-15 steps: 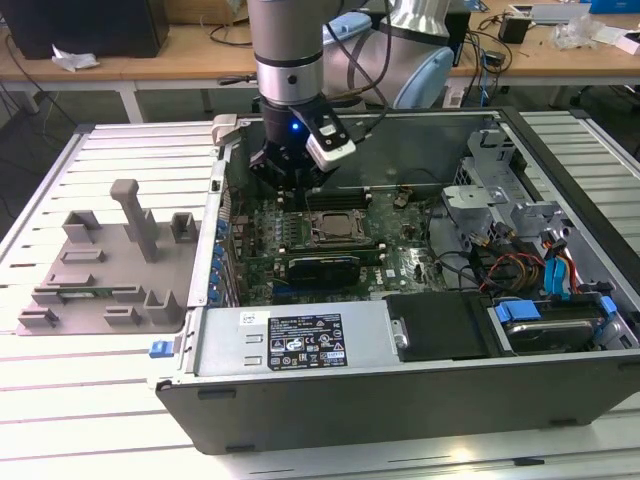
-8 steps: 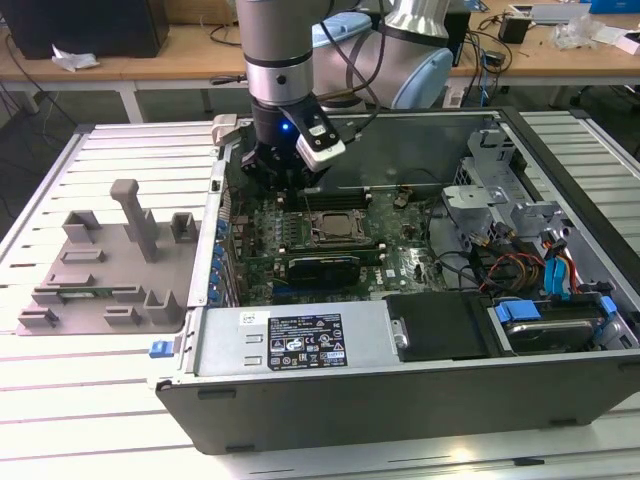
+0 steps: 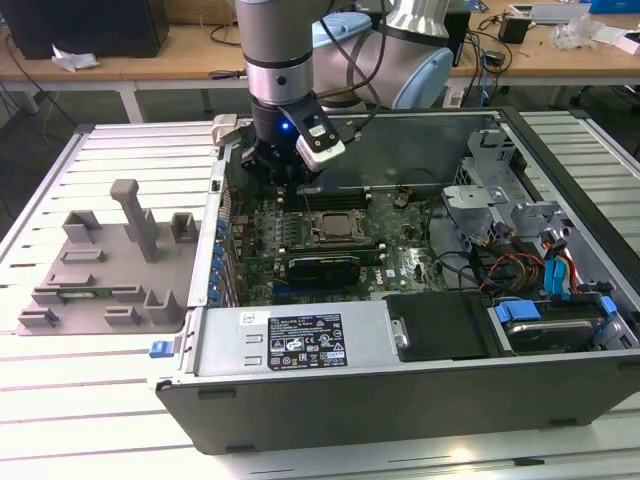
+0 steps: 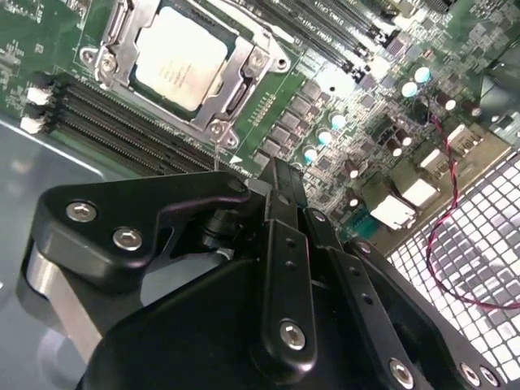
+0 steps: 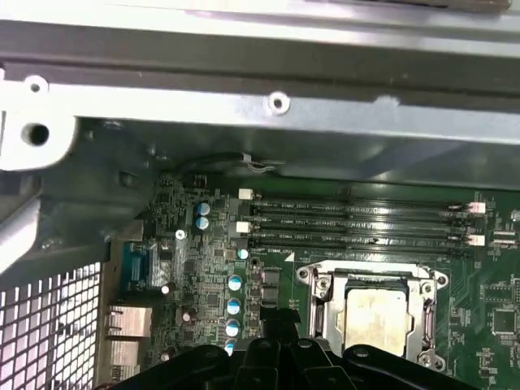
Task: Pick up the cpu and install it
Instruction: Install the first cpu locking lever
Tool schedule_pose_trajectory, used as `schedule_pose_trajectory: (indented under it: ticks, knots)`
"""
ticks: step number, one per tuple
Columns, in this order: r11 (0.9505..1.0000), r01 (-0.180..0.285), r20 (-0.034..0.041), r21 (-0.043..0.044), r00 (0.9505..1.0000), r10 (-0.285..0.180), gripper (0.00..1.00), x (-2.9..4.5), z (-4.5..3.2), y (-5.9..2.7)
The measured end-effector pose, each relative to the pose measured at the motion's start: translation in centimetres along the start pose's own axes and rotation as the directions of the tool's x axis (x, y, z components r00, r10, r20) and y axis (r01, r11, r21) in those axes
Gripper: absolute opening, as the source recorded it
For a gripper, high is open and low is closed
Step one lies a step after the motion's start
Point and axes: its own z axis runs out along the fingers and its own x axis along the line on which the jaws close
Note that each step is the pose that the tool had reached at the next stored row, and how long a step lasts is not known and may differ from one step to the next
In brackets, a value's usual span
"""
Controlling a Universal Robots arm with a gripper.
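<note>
The cpu lies flat in the motherboard socket inside the open computer case. Its silvery top shows in both wrist views, ringed by the metal socket frame. My gripper hangs just above the board, a short way from the socket toward the exterior view's left, close to the case's back wall. The black fingers meet at their tips with nothing between them. The gripper is apart from the cpu.
A grey plastic tray with upright posts sits on the slatted table at the exterior view's left. Memory slots run beside the socket. A drive cage and cables fill the case's right end, and the power supply lies along its front.
</note>
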Motion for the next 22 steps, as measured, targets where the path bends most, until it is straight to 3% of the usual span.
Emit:
schedule_pose_trajectory:
  ticks: [1,3,4,8,10,11,12,14,17,20,22]
  knots:
    - [1.0,0.0,0.0,-0.0016,1.0,0.0,0.11,-0.01,-0.28,0.02]
    - [0.9999,0.0,0.0008,-0.013,1.0,0.0,0.11,-0.03,-0.66,0.04]
    - [0.9997,-0.001,0.0014,-0.0257,1.0,0.001,0.11,-0.03,-0.69,0.04]
    - [0.9954,-0.002,0.0051,-0.096,1.0,0.003,0.11,-0.03,-0.71,0.04]
    - [0.9928,-0.003,0.0062,-0.1201,1.0,0.004,0.11,-0.03,-0.71,0.02]
    - [0.9897,-0.003,0.0074,-0.143,1.0,0.004,0.11,-0.02,-0.72,-0.01]
    - [0.9877,-0.003,0.0081,-0.1561,1.0,0.005,0.11,-0.03,-0.72,-0.02]
    - [0.9875,-0.004,0.0081,-0.1576,1.0,0.005,0.11,-0.08,-0.71,-0.02]
    - [0.9875,-0.004,0.0082,-0.1576,1.0,0.005,0.11,-0.82,-0.7,-0.06]
    - [0.9875,-0.004,0.0081,-0.1576,1.0,0.005,0.11,-2.2,-0.65,-0.13]
    - [0.9875,-0.004,0.008,-0.1576,1.0,0.005,0.11,-3.62,-0.6,-0.21]
